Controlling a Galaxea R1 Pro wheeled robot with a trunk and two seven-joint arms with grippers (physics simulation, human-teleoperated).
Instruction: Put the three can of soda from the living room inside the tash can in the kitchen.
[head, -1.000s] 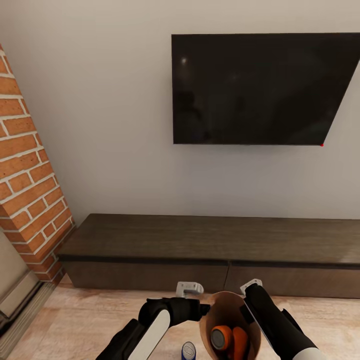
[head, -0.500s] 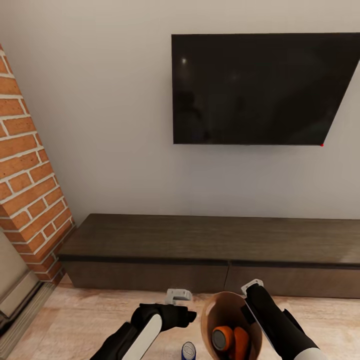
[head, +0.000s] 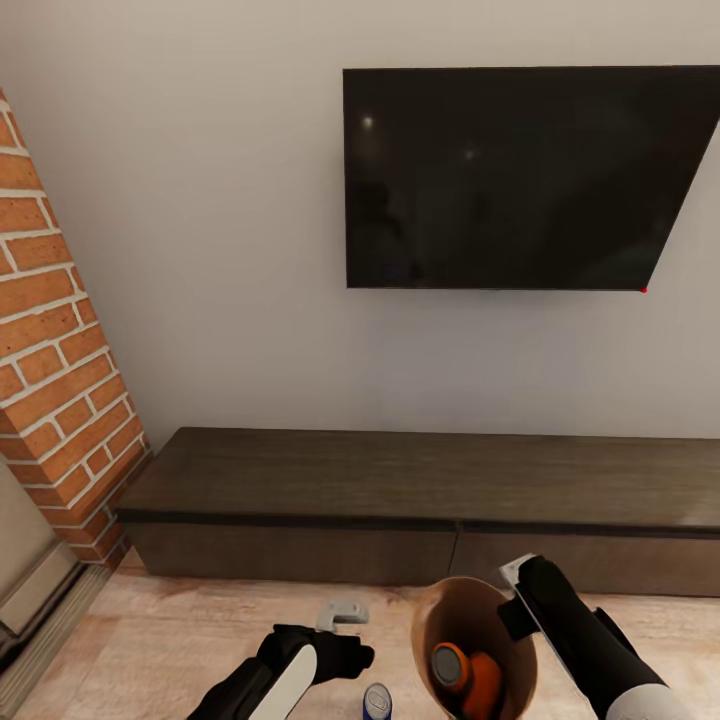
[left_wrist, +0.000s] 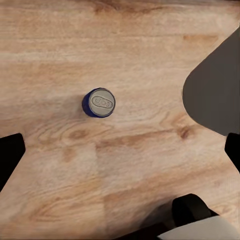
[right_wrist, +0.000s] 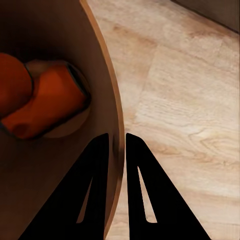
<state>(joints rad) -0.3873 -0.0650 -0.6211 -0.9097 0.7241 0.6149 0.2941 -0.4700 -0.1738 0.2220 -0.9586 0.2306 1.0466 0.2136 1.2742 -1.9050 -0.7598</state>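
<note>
The tash can (head: 440, 620), pale outside and tan-brown inside, hangs tilted above the wood floor. My right gripper (head: 514, 612) is shut on its rim (right_wrist: 116, 125), one finger inside and one outside. Two orange cans of soda (head: 465, 672) lie at its bottom, also visible in the right wrist view (right_wrist: 47, 102). A blue can of soda (head: 377, 702) stands upright on the floor left of the bin. My left gripper (head: 343, 652) hovers over it, open (left_wrist: 120, 150), with the can's grey top (left_wrist: 98, 102) between and beyond the fingertips.
A long low dark-wood cabinet (head: 420, 500) runs along the wall ahead under a black wall TV (head: 520, 180). A red brick fireplace (head: 55, 380) stands at the left. Light wood floor (head: 180, 630) lies between me and the cabinet.
My left arm has drawn back and to the left, away from the bin. The right arm and the bin have shifted slightly right. The blue can has not moved.
</note>
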